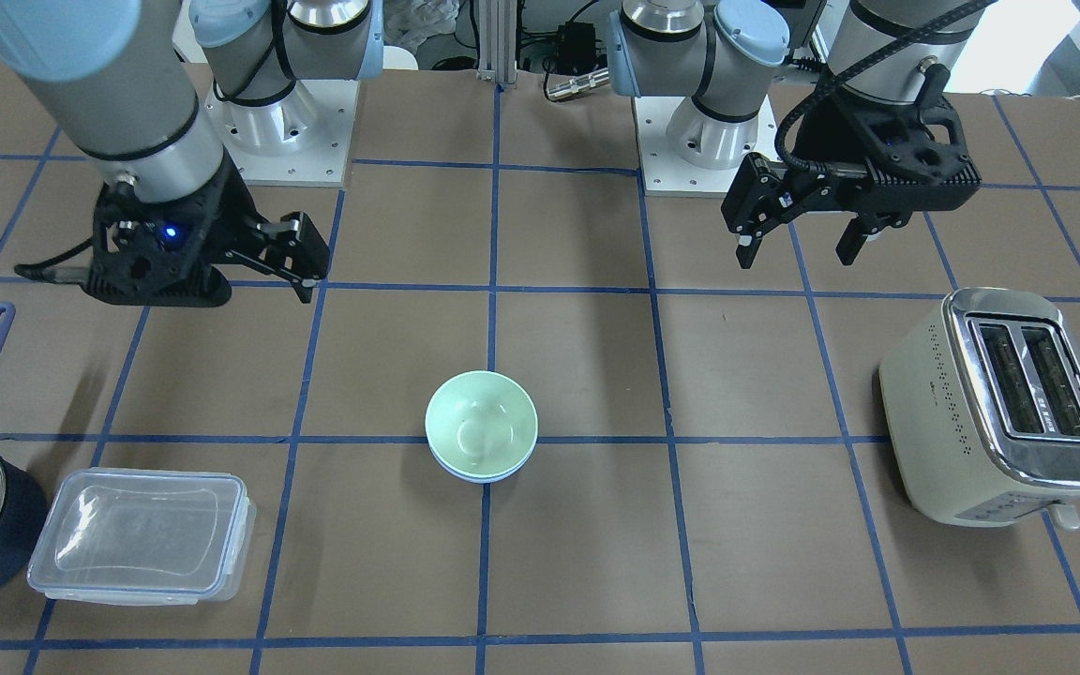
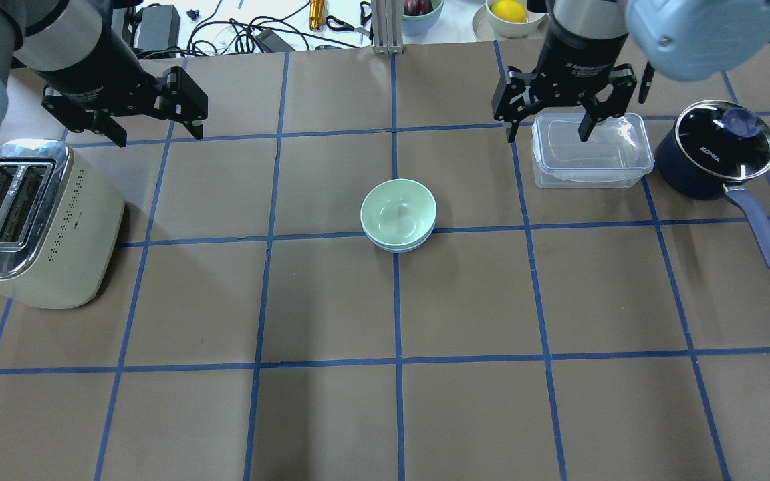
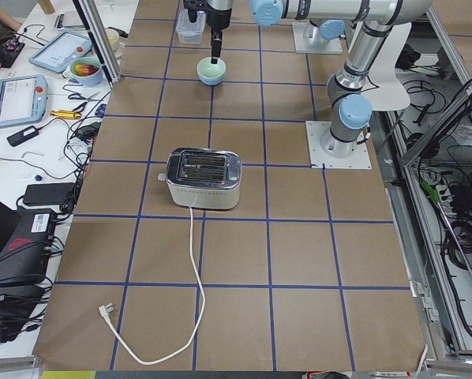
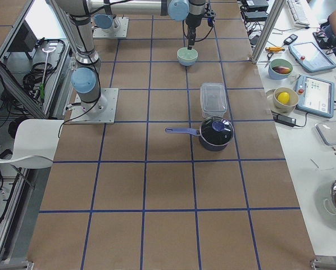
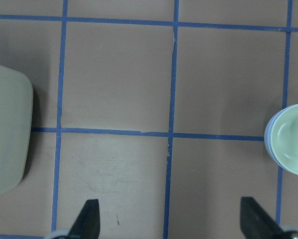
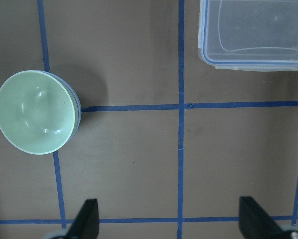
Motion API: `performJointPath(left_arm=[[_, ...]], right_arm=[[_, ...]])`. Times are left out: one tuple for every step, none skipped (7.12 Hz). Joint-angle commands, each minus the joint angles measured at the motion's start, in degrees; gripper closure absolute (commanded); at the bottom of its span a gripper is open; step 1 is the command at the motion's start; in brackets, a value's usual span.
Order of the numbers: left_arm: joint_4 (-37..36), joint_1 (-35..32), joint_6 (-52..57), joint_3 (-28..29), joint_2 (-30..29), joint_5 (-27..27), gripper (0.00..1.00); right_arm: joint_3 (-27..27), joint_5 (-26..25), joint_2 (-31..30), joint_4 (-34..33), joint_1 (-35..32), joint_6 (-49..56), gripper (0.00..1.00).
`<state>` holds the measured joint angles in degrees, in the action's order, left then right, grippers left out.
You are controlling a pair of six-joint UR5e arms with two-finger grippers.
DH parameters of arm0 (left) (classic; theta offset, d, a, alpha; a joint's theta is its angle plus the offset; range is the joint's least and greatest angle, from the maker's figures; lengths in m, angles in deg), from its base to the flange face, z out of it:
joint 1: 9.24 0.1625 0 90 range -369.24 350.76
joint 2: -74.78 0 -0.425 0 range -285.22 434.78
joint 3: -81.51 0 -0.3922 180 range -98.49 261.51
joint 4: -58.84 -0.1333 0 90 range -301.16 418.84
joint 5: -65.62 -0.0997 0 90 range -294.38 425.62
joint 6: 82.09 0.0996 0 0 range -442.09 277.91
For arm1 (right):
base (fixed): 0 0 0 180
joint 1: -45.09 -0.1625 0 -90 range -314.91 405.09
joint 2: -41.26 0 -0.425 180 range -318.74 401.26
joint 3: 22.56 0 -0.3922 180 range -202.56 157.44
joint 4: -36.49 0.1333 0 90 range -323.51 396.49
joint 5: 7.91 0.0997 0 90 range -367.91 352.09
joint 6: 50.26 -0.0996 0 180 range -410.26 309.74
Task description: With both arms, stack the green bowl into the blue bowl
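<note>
The green bowl (image 2: 398, 212) sits nested inside the blue bowl (image 2: 395, 246) at the middle of the table; only a thin blue rim shows under it. The stack also shows in the front view, green bowl (image 1: 481, 433) in blue bowl (image 1: 479, 476). My left gripper (image 2: 158, 133) is open and empty, raised at the far left, well apart from the bowls. My right gripper (image 2: 549, 137) is open and empty, raised near a clear container. The right wrist view shows the green bowl (image 6: 37, 112) at its left, the left wrist view (image 5: 293, 139) at its right edge.
A cream toaster (image 2: 24, 220) stands at the left, just below the left gripper. A clear lidded container (image 2: 589, 150) and a dark navy saucepan (image 2: 716, 147) with a glass lid stand at the far right. Bowls with fruit and cables lie beyond the far edge.
</note>
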<state>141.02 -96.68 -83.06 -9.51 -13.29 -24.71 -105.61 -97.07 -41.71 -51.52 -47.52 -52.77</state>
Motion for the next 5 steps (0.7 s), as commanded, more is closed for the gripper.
performJointPath(left_arm=[[-0.09, -0.01, 0.0, -0.04, 0.0, -0.11, 0.0], [0.0, -0.01, 0.0, -0.04, 0.0, -0.11, 0.0], [0.0, -0.01, 0.0, -0.21, 0.09, -0.02, 0.0], [-0.09, -0.01, 0.0, -0.04, 0.0, -0.02, 0.0], [0.0, 0.16, 0.0, 0.05, 0.0, -0.11, 0.0]], right_arm=[[-0.01, -0.57, -4.38, 1.87, 1.03, 3.47, 0.0], [-0.01, -0.57, -4.39, 1.79, 1.03, 3.3, 0.0], [-0.01, -0.57, -4.39, 1.7, 0.94, 3.21, 0.0], [-0.01, -0.48, -4.39, 1.7, 0.85, 3.12, 0.0], [-0.01, -0.48, -4.39, 1.7, 0.85, 3.03, 0.0]])
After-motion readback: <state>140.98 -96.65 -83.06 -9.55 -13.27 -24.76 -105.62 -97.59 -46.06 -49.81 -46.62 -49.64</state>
